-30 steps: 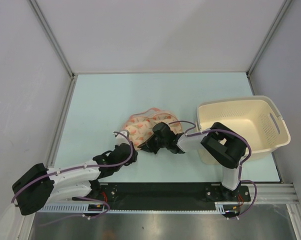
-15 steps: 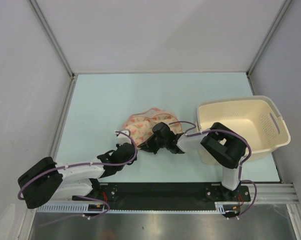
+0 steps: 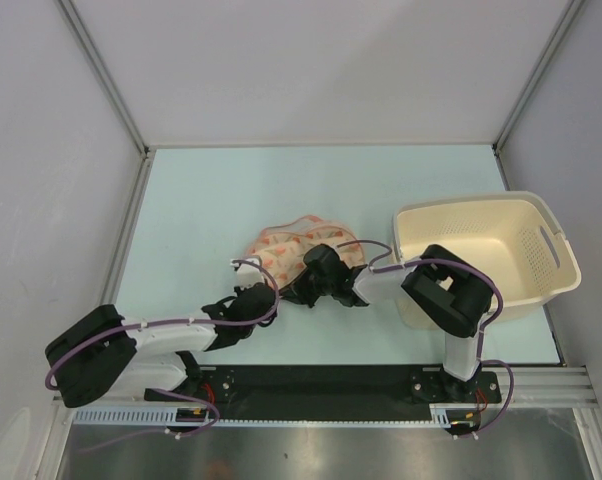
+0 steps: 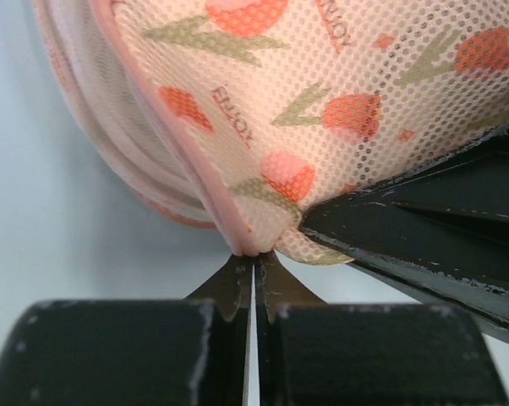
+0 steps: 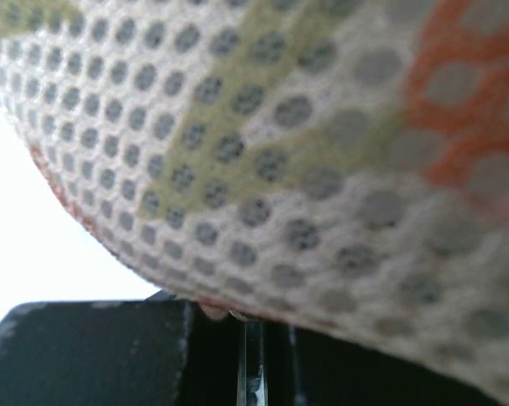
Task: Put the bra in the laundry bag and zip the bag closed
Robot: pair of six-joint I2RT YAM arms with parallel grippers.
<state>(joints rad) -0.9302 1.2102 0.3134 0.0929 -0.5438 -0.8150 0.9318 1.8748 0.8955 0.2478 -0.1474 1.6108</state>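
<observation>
Together, both jaws pinch the edge of the laundry bag (image 3: 279, 252).

Pale mint tabletop (image 3: 221, 200) enclosed by 3 plain grey-white walls (image 3: 311, 60) with aluminium corner posts (image 3: 101, 75).

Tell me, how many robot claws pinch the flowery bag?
2. The left gripper pinches the laundry bag at its pink trim; the right gripper clamps the edge beside it. No others show.

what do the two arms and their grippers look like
The left arm and right arm have white shells, black joints and looping purple cables. The left gripper has tapered black fingers, scuffed pale at the edges; the right gripper is black too.
</observation>
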